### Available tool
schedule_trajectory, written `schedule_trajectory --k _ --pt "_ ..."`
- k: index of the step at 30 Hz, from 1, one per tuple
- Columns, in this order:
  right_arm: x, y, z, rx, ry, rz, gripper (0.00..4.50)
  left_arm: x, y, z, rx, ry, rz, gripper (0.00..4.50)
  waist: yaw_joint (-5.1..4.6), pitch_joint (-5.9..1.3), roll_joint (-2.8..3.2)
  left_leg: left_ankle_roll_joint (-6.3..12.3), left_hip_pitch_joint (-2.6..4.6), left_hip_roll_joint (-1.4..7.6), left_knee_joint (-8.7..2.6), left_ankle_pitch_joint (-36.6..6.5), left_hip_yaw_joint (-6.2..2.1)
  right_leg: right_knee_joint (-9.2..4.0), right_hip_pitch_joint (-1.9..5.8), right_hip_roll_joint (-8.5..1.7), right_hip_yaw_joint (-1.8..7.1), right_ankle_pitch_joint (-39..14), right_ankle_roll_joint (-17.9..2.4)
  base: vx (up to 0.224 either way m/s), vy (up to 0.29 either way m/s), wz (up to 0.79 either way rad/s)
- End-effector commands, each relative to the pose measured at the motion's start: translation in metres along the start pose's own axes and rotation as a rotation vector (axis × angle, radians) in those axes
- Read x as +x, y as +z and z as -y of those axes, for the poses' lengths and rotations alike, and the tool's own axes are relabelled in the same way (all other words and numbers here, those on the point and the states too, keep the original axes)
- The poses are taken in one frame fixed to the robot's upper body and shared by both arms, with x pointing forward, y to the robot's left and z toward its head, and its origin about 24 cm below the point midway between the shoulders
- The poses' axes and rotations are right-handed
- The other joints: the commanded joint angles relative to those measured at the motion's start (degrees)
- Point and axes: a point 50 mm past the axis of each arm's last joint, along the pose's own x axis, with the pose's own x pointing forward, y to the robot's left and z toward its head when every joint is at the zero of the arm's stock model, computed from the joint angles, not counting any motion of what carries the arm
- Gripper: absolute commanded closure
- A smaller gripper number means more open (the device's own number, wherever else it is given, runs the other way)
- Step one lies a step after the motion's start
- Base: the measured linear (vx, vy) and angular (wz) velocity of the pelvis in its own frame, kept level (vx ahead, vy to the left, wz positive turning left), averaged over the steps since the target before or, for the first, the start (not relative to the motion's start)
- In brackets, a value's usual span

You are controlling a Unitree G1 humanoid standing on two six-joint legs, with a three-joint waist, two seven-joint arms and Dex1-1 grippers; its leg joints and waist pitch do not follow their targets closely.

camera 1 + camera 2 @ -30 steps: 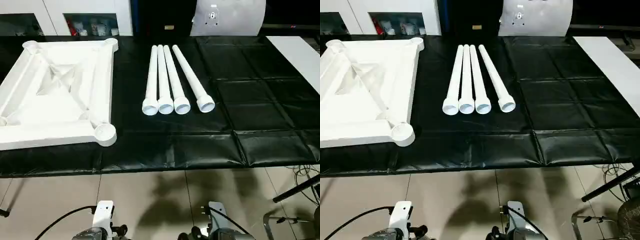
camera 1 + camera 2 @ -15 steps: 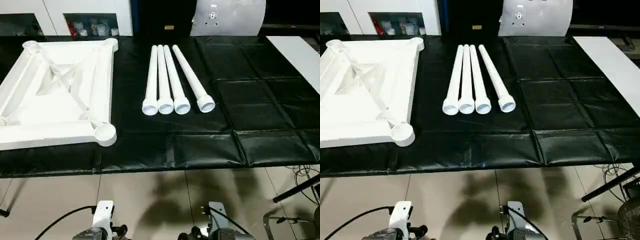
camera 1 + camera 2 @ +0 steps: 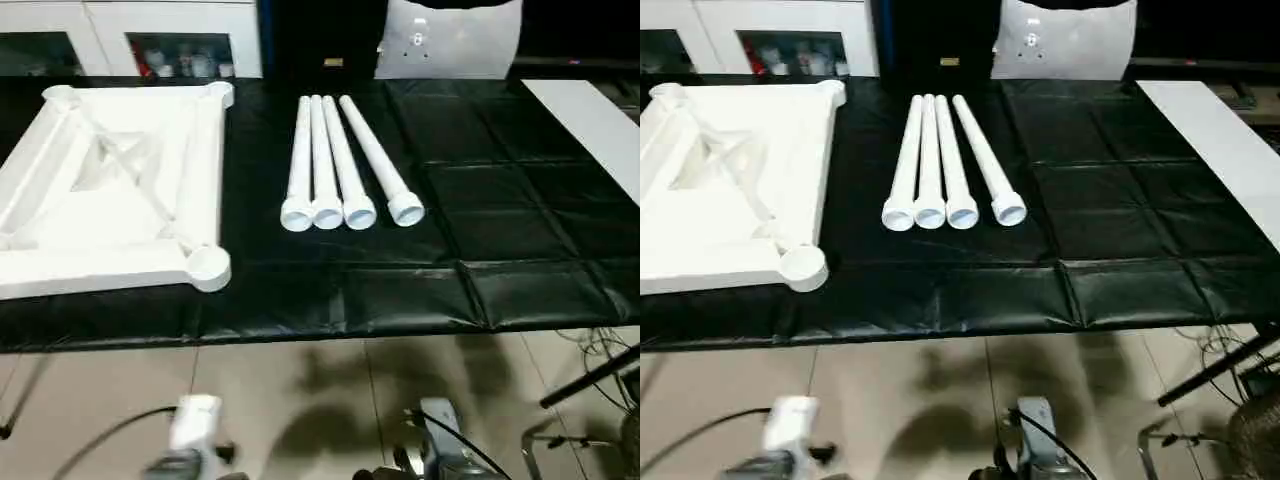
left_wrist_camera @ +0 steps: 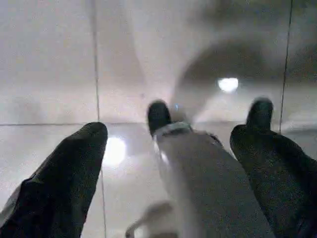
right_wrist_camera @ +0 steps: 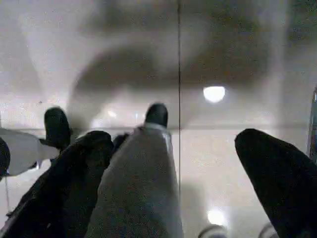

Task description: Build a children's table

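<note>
- Left eye view is showing the tabletop (image 3: 120, 190) lying underside-up on the black work table (image 3: 480, 290), with the four legs (image 3: 340, 160) sitting side by side just to its right.
- Left gripper (image 4: 173, 144) and right gripper (image 5: 188, 148) are both hanging wide apart, empty, over the floor.
- I'd be grabbing a leg mid-tube, then lining it up square over a corner socket (image 3: 208, 266).

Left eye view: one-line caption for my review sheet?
Upturned white tabletop and four loose legs lie on the black work table, nothing assembled yet.
</note>
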Motion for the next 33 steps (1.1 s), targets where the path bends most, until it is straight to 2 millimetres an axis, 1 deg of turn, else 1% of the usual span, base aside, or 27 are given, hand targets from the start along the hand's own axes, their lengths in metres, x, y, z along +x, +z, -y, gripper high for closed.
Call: schedule_trajectory --k 1,2,3,4,5,7,9,10,11,12,13,14,15,16,17,18,20,22,25,26,27,28,29,30,31,32,33 --pt "0.000 0.012 -0.002 -0.006 0.053 0.085 0.00 0.000 0.009 0.007 -0.005 -0.064 0.072 0.05 0.00 -1.59 0.64 5.55 -0.74 4.15 -4.74 -7.21 -0.79 -4.07 2.12 -5.18 3.41 -6.24 -15.69 0.000 0.000 0.00" --pt "-0.001 0.016 -0.003 -0.024 0.065 0.119 0.00 -0.001 0.010 0.008 -0.004 -0.083 0.098 0.05 -0.01 -1.87 0.45 5.79 -0.63 4.07 -4.61 -6.93 -0.78 -3.83 2.34 -5.14 3.40 -5.39 -15.75 0.000 0.000 0.00" --pt "-0.001 0.018 -0.003 -0.029 0.069 0.128 0.00 -0.001 0.011 0.008 -0.004 -0.088 0.106 0.05 -0.02 -1.00 0.65 6.02 -0.91 4.15 -4.88 -7.71 -0.79 -4.08 2.13 -5.11 3.45 -5.58 -15.64 0.000 0.000 0.00" --pt "-0.002 0.023 -0.003 -0.050 0.075 0.175 0.00 -0.003 0.014 0.010 -0.002 -0.111 0.138 0.05 -0.04 -0.93 0.75 5.88 -0.88 4.08 -4.85 -7.76 -0.80 -4.00 2.17 -5.17 3.47 -5.57 -15.60 0.000 0.000 0.00" --pt "-0.004 0.029 -0.004 -0.078 0.091 0.239 0.00 -0.005 0.016 0.011 0.007 -0.136 0.184 0.05 -0.09 -0.34 0.80 5.93 -1.01 4.17 -4.94 -8.05 -0.85 -4.08 1.99 -5.23 3.52 -5.65 -15.48 0.000 0.000 0.00" --pt "-0.007 0.034 -0.006 -0.143 0.127 0.300 0.00 -0.011 0.019 0.013 0.033 -0.167 0.258 0.05 -0.06 -0.18 0.63 6.22 -1.18 4.33 -4.91 -8.21 -0.96 -4.04 2.18 -5.41 3.56 -5.46 -15.28 0.000 0.000 0.00" --pt "-0.013 0.039 -0.009 -0.125 0.227 0.377 0.00 -0.025 0.016 0.016 0.080 -0.248 0.337 0.05 -0.47 0.48 0.46 8.97 -1.77 4.34 -4.59 -5.14 -0.89 -3.48 2.24 -5.14 3.56 -0.86 -16.16 0.000 0.000 0.00" --pt "-0.015 0.040 -0.010 -0.119 0.257 0.391 0.00 -0.030 0.014 0.017 0.088 -0.271 0.356 0.05 -0.49 0.35 0.38 9.81 -1.84 4.39 -4.25 -3.91 -0.83 -3.11 2.37 -5.07 3.63 1.62 -16.42 0.000 0.000 0.00" --pt "-0.020 0.040 -0.010 -0.127 0.300 0.409 0.00 -0.038 0.011 0.019 0.107 -0.305 0.378 0.05 -0.70 0.60 0.42 11.61 -1.86 4.24 -4.15 -1.34 -0.67 -2.92 1.98 -4.57 3.47 4.69 -17.07 0.000 0.000 0.00" --pt "-0.020 0.040 -0.010 -0.127 0.300 0.409 0.00 -0.038 0.011 0.019 0.107 -0.305 0.378 0.05 -0.54 1.06 0.36 12.68 -2.00 4.58 -4.21 -0.89 -0.86 -2.75 1.96 -4.79 3.45 5.31 -17.39 0.000 0.000 0.00" --pt "-0.020 0.040 -0.010 -0.127 0.300 0.409 0.00 -0.038 0.011 0.019 0.107 -0.305 0.378 0.05 -0.54 1.06 0.36 12.68 -2.00 4.58 -4.21 -0.89 -0.86 -2.75 1.96 -4.79 3.45 5.31 -17.39 0.000 0.000 0.00" --pt "-0.033 0.037 -0.011 -0.171 0.402 0.451 0.00 -0.055 0.007 0.021 0.161 -0.357 0.434 0.05 -0.61 2.21 0.07 12.62 -2.06 4.78 -4.80 -4.37 -0.74 -3.56 1.84 -4.56 3.43 -0.05 -17.07 0.000 0.000 0.00" --pt "-0.038 0.036 -0.010 -0.189 0.415 0.468 0.00 -0.060 0.006 0.022 0.172 -0.374 0.446 0.05 -0.29 2.52 0.27 11.55 -1.94 5.30 -5.16 -6.66 -0.97 -3.84 1.73 -4.86 3.58 -3.44 -15.71 0.000 0.000 0.00" --pt "-0.039 0.035 -0.010 -0.191 0.416 0.471 0.00 -0.061 0.006 0.022 0.175 -0.377 0.448 0.05 -0.49 2.93 0.27 11.01 -1.88 5.20 -5.38 -7.96 -0.81 -4.12 1.37 -4.63 3.65 -5.32 -15.44 0.000 0.000 0.00" --pt "-0.043 0.034 -0.010 -0.199 0.423 0.483 0.00 -0.066 0.005 0.023 0.186 -0.389 0.456 0.05 -0.51 3.34 0.15 9.11 -1.64 5.10 -5.88 -11.20 -0.90 -4.67 1.37 -4.57 3.77 -10.16 -14.59 0.000 0.000 0.00" --pt "-0.045 0.033 -0.008 -0.188 0.397 0.488 0.00 -0.069 0.005 0.025 0.193 -0.396 0.458 0.05 -0.66 3.52 -0.06 7.37 -1.59 5.02 -6.01 -12.35 -0.98 -4.84 1.33 -4.69 4.05 -12.42 -14.01 0.000 0.000 0.00" --pt "-0.045 0.031 -0.007 -0.172 0.374 0.481 0.00 -0.072 0.004 0.026 0.199 -0.392 0.459 0.05 -0.80 3.91 0.16 5.86 -1.29 4.95 -6.13 -12.70 -0.95 -5.06 1.09 -4.69 4.22 -13.60 -13.84 0.000 0.000 0.00" --pt "-0.041 0.030 -0.008 -0.156 0.341 0.457 0.00 -0.069 0.004 0.025 0.193 -0.352 0.444 0.05 -0.94 4.00 0.11 5.07 -1.33 4.83 -6.08 -11.37 -0.97 -4.99 1.26 -4.83 4.27 -12.47 -13.88 0.000 0.000 0.00" --pt "-0.036 0.027 -0.011 -0.151 0.300 0.421 0.00 -0.064 0.003 0.025 0.217 -0.302 0.422 0.05 -1.17 3.43 0.23 5.67 -1.29 4.46 -5.41 -5.61 -0.83 -4.17 1.65 -4.74 4.16 -4.96 -14.73 0.000 0.000 0.00" --pt "-0.036 0.028 -0.013 -0.152 0.298 0.418 0.00 -0.064 0.003 0.026 0.221 -0.300 0.415 0.05 -1.16 3.14 0.44 6.59 -1.31 4.30 -4.94 -1.92 -0.82 -3.60 1.81 -4.70 4.14 -0.10 -15.69 0.000 0.000 0.00" --pt "-0.036 0.029 -0.014 -0.152 0.299 0.417 0.00 -0.065 0.004 0.027 0.221 -0.300 0.411 0.05 -1.41 2.76 0.09 9.99 -1.61 3.91 -3.56 8.70 -0.67 -2.34 1.57 -4.18 4.02 13.23 -17.39 0.000 0.000 0.00" --pt "-0.037 0.030 -0.015 -0.152 0.296 0.417 0.00 -0.066 0.006 0.027 0.219 -0.296 0.404 0.05 -1.53 2.57 0.02 12.54 -1.80 3.58 -2.87 14.80 -0.65 -1.63 1.40 -3.93 3.83 20.81 -18.35 0.000 0.000 0.00" --pt "-0.038 0.030 -0.015 -0.152 0.296 0.417 0.00 -0.066 0.006 0.027 0.219 -0.295 0.404 0.05 -1.65 2.29 0.04 14.87 -1.88 3.25 -2.35 18.97 -0.57 -1.16 1.26 -3.62 3.58 26.17 -19.07 0.000 0.000 0.00" --pt "-0.039 0.032 -0.016 -0.154 0.297 0.421 0.00 -0.067 0.008 0.027 0.215 -0.290 0.406 0.05 -1.83 1.76 -0.10 19.93 -2.58 2.62 -1.46 22.25 -0.63 -0.68 0.96 -3.57 3.00 32.53 -19.99 0.000 0.000 0.00" --pt "-0.041 0.036 -0.017 -0.152 0.299 0.435 0.00 -0.069 0.011 0.028 0.211 -0.303 0.422 0.05 -1.94 1.70 0.10 21.03 -2.61 2.59 -1.36 21.15 -0.62 -0.76 0.69 -3.46 2.82 31.59 -20.37 0.000 0.000 0.00" --pt "-0.042 0.039 -0.018 -0.151 0.300 0.445 0.00 -0.071 0.013 0.029 0.211 -0.309 0.437 0.05 -2.08 1.81 0.11 22.45 -2.99 2.79 -1.62 16.94 -0.62 -1.37 0.39 -3.34 2.32 25.86 -20.63 -0.068 0.004 0.03" --pt "-0.043 0.041 -0.018 -0.151 0.306 0.456 0.00 -0.073 0.016 0.029 0.208 -0.318 0.454 0.05 -2.15 2.35 0.26 21.61 -2.89 3.19 -2.60 6.22 -0.51 -2.93 0.42 -3.55 1.91 10.43 -19.97 -0.068 0.004 0.03"
